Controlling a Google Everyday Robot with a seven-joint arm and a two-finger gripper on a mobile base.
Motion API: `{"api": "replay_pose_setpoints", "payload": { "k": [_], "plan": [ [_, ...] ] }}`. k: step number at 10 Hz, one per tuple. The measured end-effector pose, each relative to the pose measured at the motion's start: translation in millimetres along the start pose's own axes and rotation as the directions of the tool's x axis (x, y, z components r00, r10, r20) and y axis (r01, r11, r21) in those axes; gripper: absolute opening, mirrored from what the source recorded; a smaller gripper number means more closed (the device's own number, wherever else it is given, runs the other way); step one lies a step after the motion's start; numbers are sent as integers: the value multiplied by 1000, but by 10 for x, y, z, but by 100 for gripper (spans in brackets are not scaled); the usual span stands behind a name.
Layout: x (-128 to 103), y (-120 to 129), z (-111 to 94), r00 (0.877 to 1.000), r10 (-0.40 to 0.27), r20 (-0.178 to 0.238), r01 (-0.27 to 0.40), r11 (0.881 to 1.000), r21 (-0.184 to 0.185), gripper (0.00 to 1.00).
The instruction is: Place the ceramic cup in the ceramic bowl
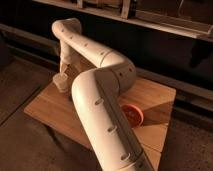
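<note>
The ceramic cup [61, 83], small and cream-white, stands upright near the far left corner of the wooden table [50, 110]. My gripper [63, 70] hangs straight down right over the cup, its tips well above the rim, open with nothing held. The ceramic bowl [134, 114], red-orange, sits on the right half of the table. Its left part is hidden behind my arm's thick near link [102, 120].
My pale arm runs across the middle of the view from the lower right up to the far left. A dark wall with a shelf [150, 20] stands behind the table. The table's right edge [167, 125] is close to the bowl.
</note>
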Motion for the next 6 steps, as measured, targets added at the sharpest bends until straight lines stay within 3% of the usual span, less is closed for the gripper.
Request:
{"api": "replay_pose_setpoints", "payload": {
  "k": [3,6],
  "plan": [
    [-186,16,24,997,-7,73,5,1000,27,65],
    [-147,174,179,997,-4,71,3,1000,6,65]
  ]
}}
